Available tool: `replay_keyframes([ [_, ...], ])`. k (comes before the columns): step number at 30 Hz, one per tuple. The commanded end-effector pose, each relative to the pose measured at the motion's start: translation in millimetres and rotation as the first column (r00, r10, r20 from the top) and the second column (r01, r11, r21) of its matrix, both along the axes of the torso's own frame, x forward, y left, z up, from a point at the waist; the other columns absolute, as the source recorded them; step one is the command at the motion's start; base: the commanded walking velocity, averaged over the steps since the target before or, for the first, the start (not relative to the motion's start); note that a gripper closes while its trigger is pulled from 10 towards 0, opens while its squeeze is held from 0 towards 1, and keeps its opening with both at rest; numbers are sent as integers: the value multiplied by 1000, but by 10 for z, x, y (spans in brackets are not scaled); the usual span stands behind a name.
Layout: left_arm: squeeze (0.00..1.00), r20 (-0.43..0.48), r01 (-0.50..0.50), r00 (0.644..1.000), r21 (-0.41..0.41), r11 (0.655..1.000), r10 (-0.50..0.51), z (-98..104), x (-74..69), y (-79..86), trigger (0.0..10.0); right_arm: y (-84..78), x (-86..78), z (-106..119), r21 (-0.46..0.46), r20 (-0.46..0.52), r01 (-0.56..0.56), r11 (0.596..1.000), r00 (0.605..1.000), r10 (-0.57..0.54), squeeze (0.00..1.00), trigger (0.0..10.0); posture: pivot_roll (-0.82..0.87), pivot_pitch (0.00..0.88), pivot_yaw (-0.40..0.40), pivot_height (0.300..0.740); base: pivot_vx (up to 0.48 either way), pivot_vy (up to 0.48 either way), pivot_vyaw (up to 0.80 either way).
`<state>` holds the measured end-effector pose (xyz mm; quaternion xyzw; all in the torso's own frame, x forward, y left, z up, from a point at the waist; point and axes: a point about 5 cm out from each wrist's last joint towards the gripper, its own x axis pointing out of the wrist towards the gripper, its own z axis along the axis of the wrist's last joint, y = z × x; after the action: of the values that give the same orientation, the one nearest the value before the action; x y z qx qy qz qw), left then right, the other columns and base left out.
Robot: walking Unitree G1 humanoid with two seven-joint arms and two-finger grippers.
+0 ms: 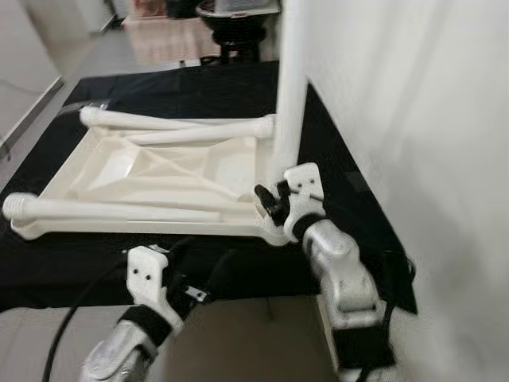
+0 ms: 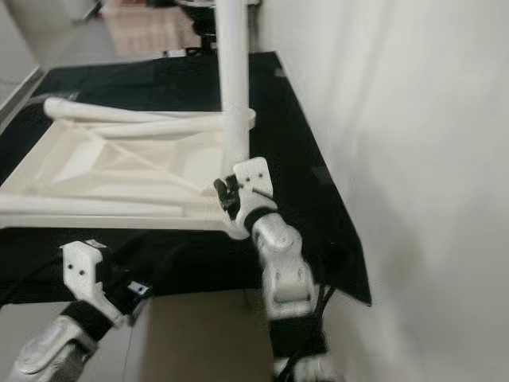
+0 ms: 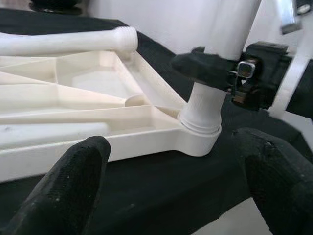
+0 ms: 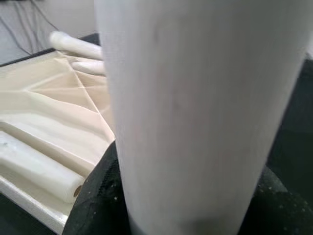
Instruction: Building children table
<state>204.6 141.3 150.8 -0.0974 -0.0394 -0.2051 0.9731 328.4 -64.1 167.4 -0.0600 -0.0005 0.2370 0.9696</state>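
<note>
On the black desk (image 1: 199, 87) the upturned tabletop (image 1: 159, 171) has one leg (image 1: 290, 87) upright in its near right corner socket, clamped by the right gripper (image 1: 274, 199), while the left gripper (image 3: 171, 186) gapes empty nearby and, seemingly, three legs (image 1: 183, 123) await fitting.

I see a black cloth (image 1: 199, 87) spread over the work surface, w/ its near edge hanging down in front. A plain white wall (image 1: 429, 119) runs along the right side. Grey floor (image 1: 48, 64) lies on the left. Far back there's a dark round stand (image 1: 235, 32), blurred, beside a low table draped with a pinkish cloth.
</note>
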Motion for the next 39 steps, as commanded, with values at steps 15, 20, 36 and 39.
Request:
replay_keyframes([
  [15,0,-11,-5,1000,-11,1000,5,12,-13,-28,10000,114,126,-19,-111,-63,-489,865,872,485,122,10000,17,153,41,740,0,0,0],
  [20,0,-12,-2,1000,-11,1000,2,15,-19,-31,10000,45,230,55,-124,-68,-564,817,826,560,0,10000,25,159,38,740,0,0,0],
  [36,0,-17,-4,1000,-9,1000,4,22,-43,-30,10000,-146,415,206,-118,-135,-672,731,740,659,0,0,32,166,36,740,0,0,0],
  [39,0,-19,-4,1000,-9,1000,4,19,-53,-32,10000,-225,406,183,-143,-129,-636,758,772,623,0,0,26,162,27,740,0,0,0],
])
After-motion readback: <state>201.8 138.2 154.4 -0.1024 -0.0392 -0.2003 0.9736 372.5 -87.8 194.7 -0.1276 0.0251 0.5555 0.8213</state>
